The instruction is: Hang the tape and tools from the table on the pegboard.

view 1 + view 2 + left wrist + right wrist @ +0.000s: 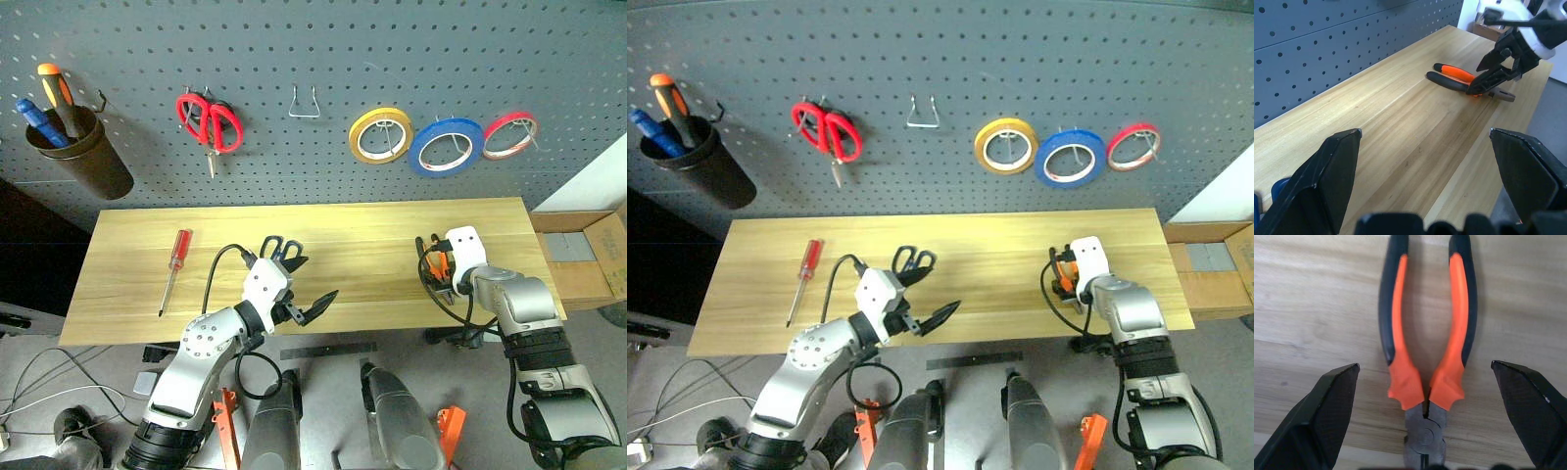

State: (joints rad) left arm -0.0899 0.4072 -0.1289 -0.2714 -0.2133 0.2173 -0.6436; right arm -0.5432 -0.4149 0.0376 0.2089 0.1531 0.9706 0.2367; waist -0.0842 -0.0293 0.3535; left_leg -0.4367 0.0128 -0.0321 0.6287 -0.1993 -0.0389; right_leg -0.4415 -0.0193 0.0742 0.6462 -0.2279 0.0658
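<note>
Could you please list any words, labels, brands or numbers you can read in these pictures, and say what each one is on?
No readable text in any view.
Pliers: no brand or marking shows on the handles or the metal head.
Screwdriver: too small to tell whether it bears print.
Tape rolls on the pegboard, blue, yellow, red: no lettering shows.
Cardboard box: no print legible.

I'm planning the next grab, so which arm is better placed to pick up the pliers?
Right. The right gripper is open directly over the pliers, its fingers on either side of them. The left gripper, also open, sits across the table near the dark-handled scissors.
</note>
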